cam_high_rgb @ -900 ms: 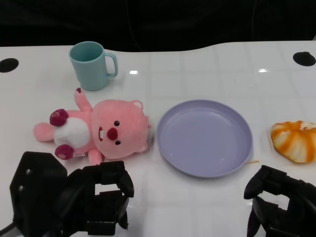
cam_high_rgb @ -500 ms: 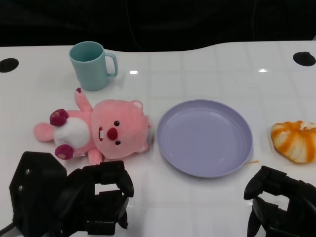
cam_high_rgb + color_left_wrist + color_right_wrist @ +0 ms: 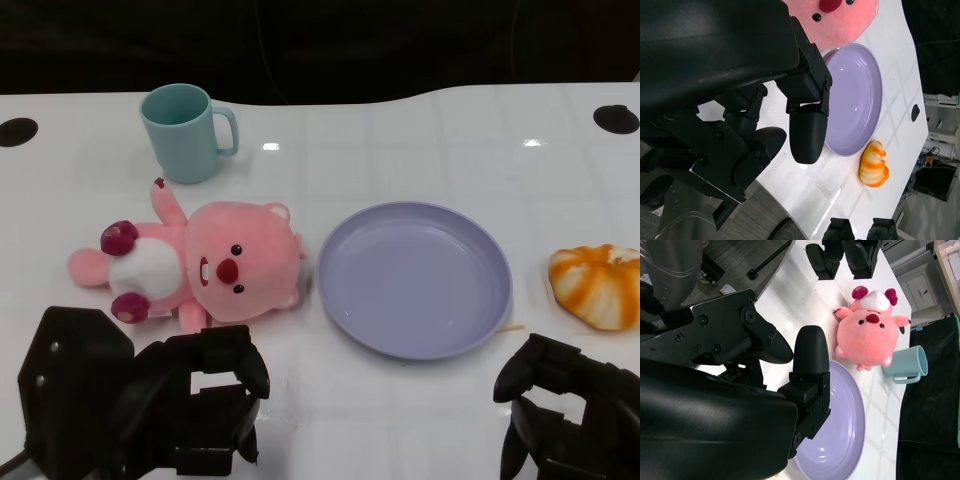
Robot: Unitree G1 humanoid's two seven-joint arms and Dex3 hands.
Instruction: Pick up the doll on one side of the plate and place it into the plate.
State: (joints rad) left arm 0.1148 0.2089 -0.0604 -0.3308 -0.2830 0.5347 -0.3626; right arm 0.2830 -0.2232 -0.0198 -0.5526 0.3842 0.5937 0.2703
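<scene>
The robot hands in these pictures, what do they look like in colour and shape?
Both the left hand and the right hand are matte black, built of blocky, angular segments with small visible screws. Each wrist view shows a broad, smooth black shell, and fingers ending in rounded, glossy tips. A thin black cable shows at the left hand; no markings are visible on them.

Both hands are matte black: the left hand [image 3: 150,410] blocky, with small screws. The right hand [image 3: 565,420] shows rounded, glossy finger segments.
</scene>
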